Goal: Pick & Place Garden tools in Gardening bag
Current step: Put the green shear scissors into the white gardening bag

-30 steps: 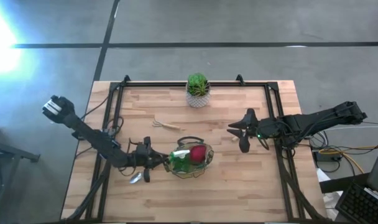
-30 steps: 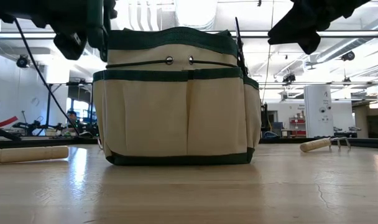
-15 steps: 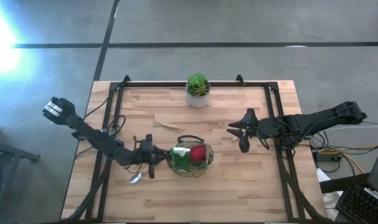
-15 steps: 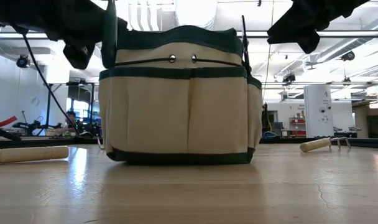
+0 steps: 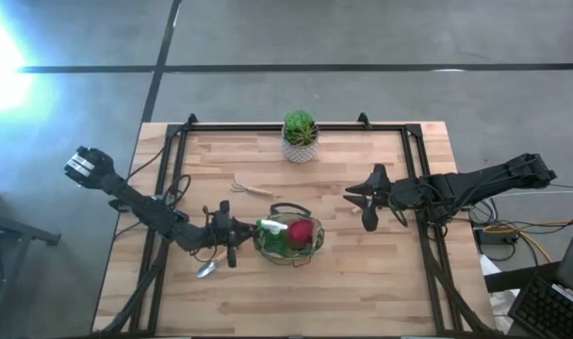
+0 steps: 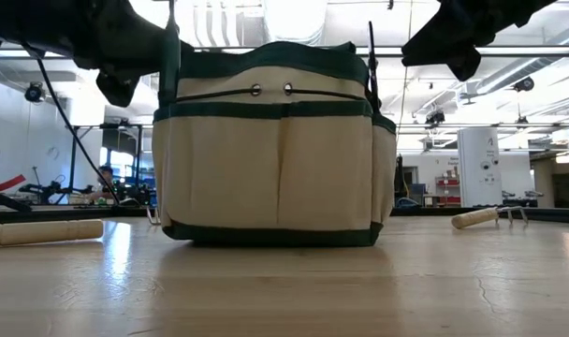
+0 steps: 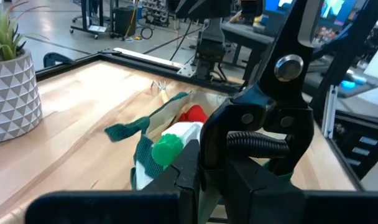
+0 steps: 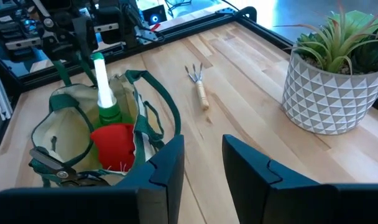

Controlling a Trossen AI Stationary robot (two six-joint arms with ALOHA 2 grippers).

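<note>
Reaching low across the table from its left edge, the left arm ends with the left gripper against the left side of the gardening bag, its fingers pressed together on the bag's green handle strap. The bag stands upright near the table's centre; a green spray bottle and a red item sit inside it, with dark pruning shears lying at its inner edge. A trowel rests on the wood just beside the left gripper. The right arm stretches in from the right edge, and the right gripper hangs above the table, well apart from the bag, fingers slightly parted and holding nothing. A small rake lies between the bag and the potted plant.
</note>
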